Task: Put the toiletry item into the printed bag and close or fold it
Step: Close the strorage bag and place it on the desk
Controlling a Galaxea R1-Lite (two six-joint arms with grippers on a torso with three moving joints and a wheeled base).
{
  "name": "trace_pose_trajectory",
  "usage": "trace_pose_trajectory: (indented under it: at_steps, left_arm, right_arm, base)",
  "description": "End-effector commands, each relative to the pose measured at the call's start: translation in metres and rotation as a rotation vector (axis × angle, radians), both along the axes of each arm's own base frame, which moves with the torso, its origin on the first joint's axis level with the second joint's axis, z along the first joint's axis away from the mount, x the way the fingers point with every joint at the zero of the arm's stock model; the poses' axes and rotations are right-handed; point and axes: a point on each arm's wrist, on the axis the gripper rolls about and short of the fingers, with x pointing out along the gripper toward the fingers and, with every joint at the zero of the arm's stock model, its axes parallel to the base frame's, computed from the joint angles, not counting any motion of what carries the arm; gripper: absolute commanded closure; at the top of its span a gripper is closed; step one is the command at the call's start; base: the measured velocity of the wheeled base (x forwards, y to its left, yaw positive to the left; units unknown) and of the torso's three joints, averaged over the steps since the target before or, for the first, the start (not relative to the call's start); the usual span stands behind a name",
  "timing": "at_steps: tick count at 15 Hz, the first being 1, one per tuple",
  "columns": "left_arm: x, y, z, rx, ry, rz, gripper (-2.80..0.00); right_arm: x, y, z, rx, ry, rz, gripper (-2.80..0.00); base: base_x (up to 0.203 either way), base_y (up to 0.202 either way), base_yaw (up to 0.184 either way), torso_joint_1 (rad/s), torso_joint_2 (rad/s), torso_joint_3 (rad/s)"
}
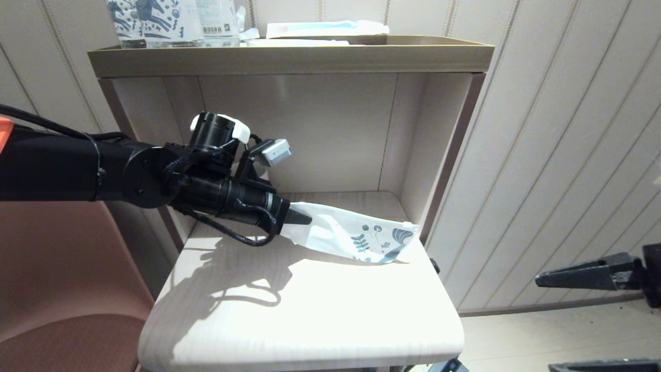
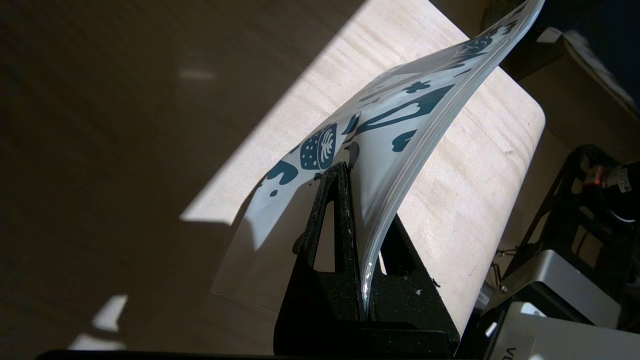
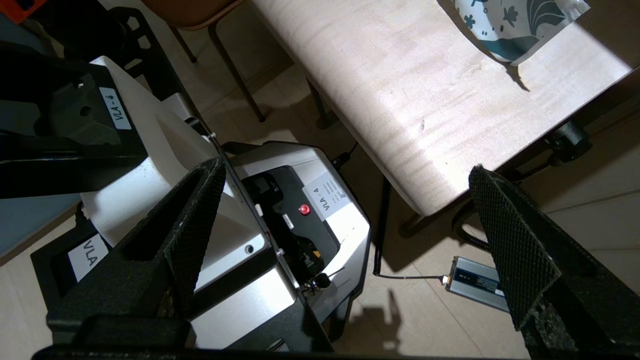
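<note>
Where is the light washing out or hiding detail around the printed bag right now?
Head view: hard light bleaches the table near the printed bag, and the left hand and its arm cast a sharp shadow. Left wrist view: most of the tabletop lies in deep shade, with only a lit strip under the bag. Right wrist view: the bag's corner is evenly lit, and the right hand shows dark.

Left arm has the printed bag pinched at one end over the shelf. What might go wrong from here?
1. The left gripper pinches only one edge of the printed bag; the rest sags to the wooden shelf, so the slick plastic may slip free.
2. The printed end lies near the shelf's right edge and may slide off.
3. The right gripper hangs open beside the shelf, too far to help.
</note>
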Motion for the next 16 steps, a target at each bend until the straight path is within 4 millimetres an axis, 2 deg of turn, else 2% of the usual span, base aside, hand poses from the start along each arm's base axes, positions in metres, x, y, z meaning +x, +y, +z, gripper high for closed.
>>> trace_pose_trajectory:
  at_steps: [1, 2, 3, 13, 14, 15, 16]
  left_arm:
    - [-0.0004, 0.0001, -0.0003, 0.000, 0.002, -0.004, 0.00]
    - [-0.0004, 0.0001, -0.0004, 0.000, 0.001, -0.004, 0.00]
    - [0.0000, -0.0001, -0.0005, 0.000, 0.001, -0.004, 0.00]
    - [-0.0001, -0.0001, -0.0009, -0.003, 0.001, -0.002, 0.00]
    - [0.0003, 0.0000, -0.0032, -0.010, -0.007, -0.003, -2.35]
    - [0.0016, -0.0002, -0.0038, -0.023, -0.026, -0.003, -2.80]
    - [0.0018, 0.0001, -0.0030, -0.030, -0.025, 0.000, -2.80]
  right_arm:
    - [0.0011, 0.0006, -0.0002, 0.001, 0.007, 0.003, -2.80]
    - [0.0002, 0.0002, -0.0027, -0.003, 0.010, 0.002, -2.80]
    - [-0.0006, 0.0000, -0.0037, -0.003, 0.010, 0.005, 0.00]
    - [-0.0005, -0.0003, 0.0009, 0.012, 0.010, -0.006, 0.00]
    - [-0.0008, -0.0006, 0.0011, 0.012, 0.009, -0.007, 0.00]
    - [-0.0010, -0.0003, 0.0010, 0.012, 0.010, -0.005, 0.00]
    - [-0.0010, -0.0001, 0.0007, 0.011, 0.010, -0.004, 0.00]
  base:
    - [0.000, 0.000, 0.000, 0.000, 0.00, 0.000]
    - [0.000, 0.000, 0.000, 0.000, 0.00, 0.000]
    - [0.000, 0.000, 0.000, 0.000, 0.00, 0.000]
    - [0.000, 0.000, 0.000, 0.000, 0.00, 0.000]
    - [0.000, 0.000, 0.000, 0.000, 0.00, 0.000]
    - [0.000, 0.000, 0.000, 0.000, 0.00, 0.000]
    - [0.000, 0.000, 0.000, 0.000, 0.00, 0.000]
